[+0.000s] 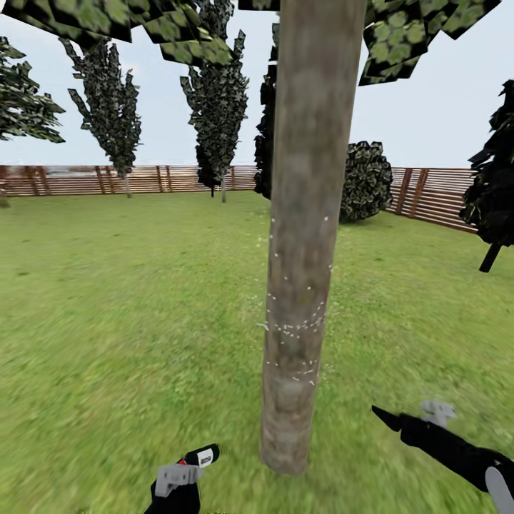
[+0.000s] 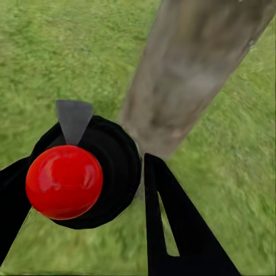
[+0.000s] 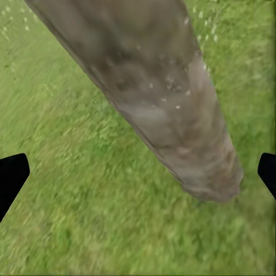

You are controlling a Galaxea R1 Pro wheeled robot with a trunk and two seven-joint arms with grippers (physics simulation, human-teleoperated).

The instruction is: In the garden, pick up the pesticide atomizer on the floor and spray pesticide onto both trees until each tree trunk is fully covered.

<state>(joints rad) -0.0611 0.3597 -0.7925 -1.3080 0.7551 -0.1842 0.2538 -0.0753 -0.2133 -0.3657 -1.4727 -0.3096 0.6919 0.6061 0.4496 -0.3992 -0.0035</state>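
While the left claw [image 1: 187, 477] pinches the pesticide atomizer [image 1: 200, 457], its long axis points toward the speckled tree trunk [image 1: 303, 271].

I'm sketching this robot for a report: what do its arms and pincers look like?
Both arms are matte black. Near each wrist sits a light grey blocky fitting. The right pincer ends in thin, pointed black fingers; the left pincer has flat black triangular fingers, one with a cut-out slot. No cables or markings are visible.

Left gripper [image 2: 86, 190] clamps pesticide atomizer [image 2: 86, 172], red cap showing; tree trunk [image 2: 190, 69] just beyond.
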